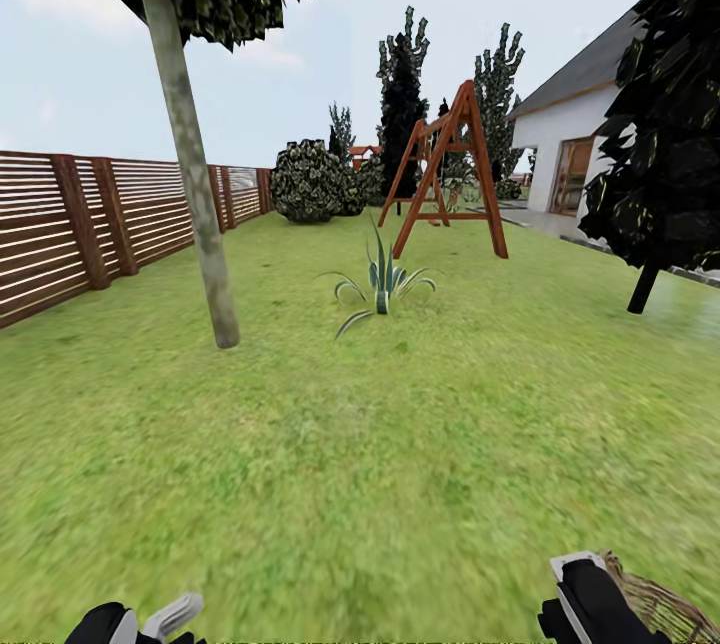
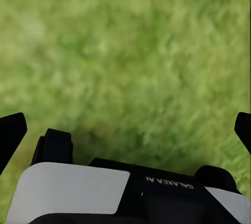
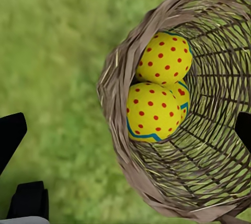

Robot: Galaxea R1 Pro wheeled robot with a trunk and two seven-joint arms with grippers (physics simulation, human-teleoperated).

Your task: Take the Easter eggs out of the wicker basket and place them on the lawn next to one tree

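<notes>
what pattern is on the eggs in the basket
Yellow with red dots and a blue-green zigzag band, clearest in the right wrist view: Easter eggs inside the wicker basket.

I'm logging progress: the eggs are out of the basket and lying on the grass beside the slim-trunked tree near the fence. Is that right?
Not quite. The eggs are not on the grass; they sit inside the basket, bunched against its wall, as the right wrist view shows. The slim-trunked tree does stand near the fence in the head view, with nothing lying on the grass at its foot.

Head faces garden; wrists look down at lawn [image 2: 130, 51].
</notes>
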